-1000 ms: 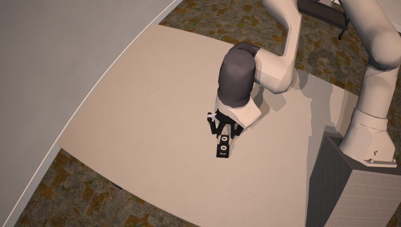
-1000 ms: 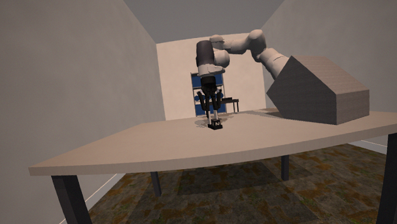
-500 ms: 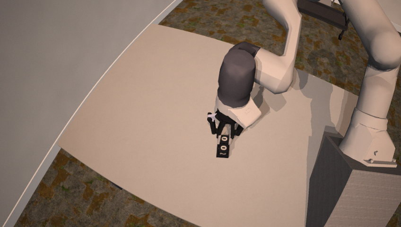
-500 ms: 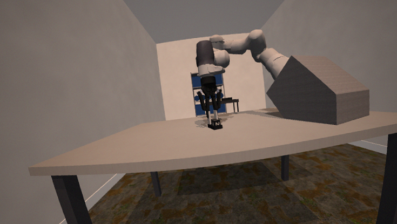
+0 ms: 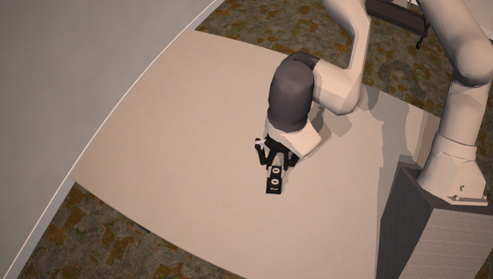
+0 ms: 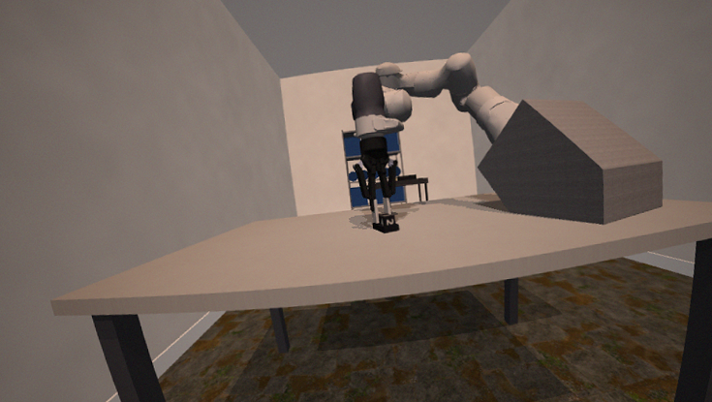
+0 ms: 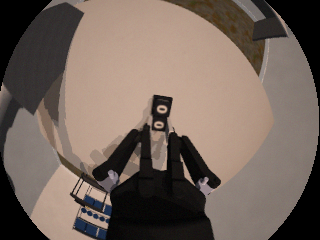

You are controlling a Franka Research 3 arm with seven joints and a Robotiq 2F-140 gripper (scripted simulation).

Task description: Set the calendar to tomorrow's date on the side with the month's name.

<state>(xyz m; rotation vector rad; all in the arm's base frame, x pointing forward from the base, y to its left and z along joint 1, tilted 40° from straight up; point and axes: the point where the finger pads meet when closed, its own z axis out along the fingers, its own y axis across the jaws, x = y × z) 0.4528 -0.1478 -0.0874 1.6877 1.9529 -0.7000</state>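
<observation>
The calendar is a small black tray (image 5: 273, 191) with two black cubes, standing near the middle of the tan table. Both cube tops show a white 0. My gripper (image 5: 277, 168) points straight down over the cube nearer the arm (image 5: 277, 170) and is shut on it, one finger on each side. I cannot tell whether this cube is raised off the tray floor. The other cube (image 5: 275, 181) (image 6: 388, 220) stands beside it in the tray, with a sideways white mark on its end face. In the wrist view the nearer cube sits between the fingers, the other just beyond it. The side with the month's name is hidden.
The grey block under the robot's base (image 5: 432, 224) stands at the table's right side, also seen in the exterior view (image 6: 568, 163). The table's curved front edge (image 5: 221, 256) is well away from the tray. A blue shelf (image 6: 375, 168) stands far behind.
</observation>
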